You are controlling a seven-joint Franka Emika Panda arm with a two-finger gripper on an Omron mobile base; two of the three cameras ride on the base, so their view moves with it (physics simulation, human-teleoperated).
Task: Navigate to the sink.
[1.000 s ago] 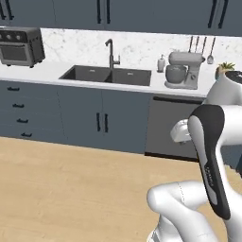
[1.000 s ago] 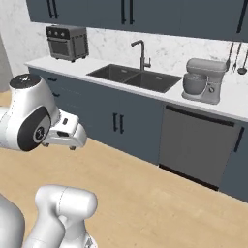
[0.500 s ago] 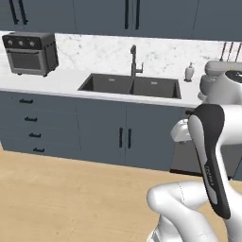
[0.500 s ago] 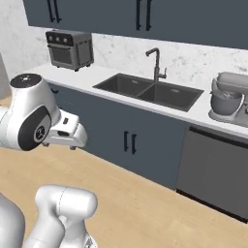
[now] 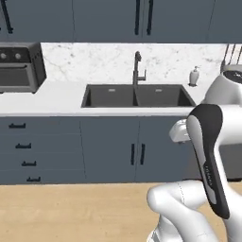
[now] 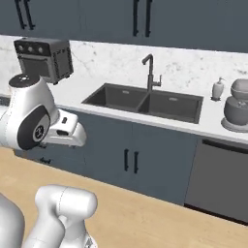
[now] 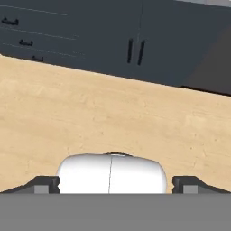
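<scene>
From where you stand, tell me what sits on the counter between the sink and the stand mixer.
In the right base view, a white soap dispenser stands by the backsplash between the sink and the stand mixer; the counter around it is bare.

Dark grey sink (image 5: 137, 96), with a faucet (image 5: 137, 68) just as dark behind it. White counter (image 5: 56, 101) around it, white marble-veined backsplash (image 5: 104, 61) above. Slate-blue cabinets (image 5: 108, 153) with black handles below the sink. Pale wood-grain floor (image 7: 113, 122). Black toaster oven (image 6: 44, 59) left of the sink, white soap bottle (image 6: 218, 89) right.
</scene>
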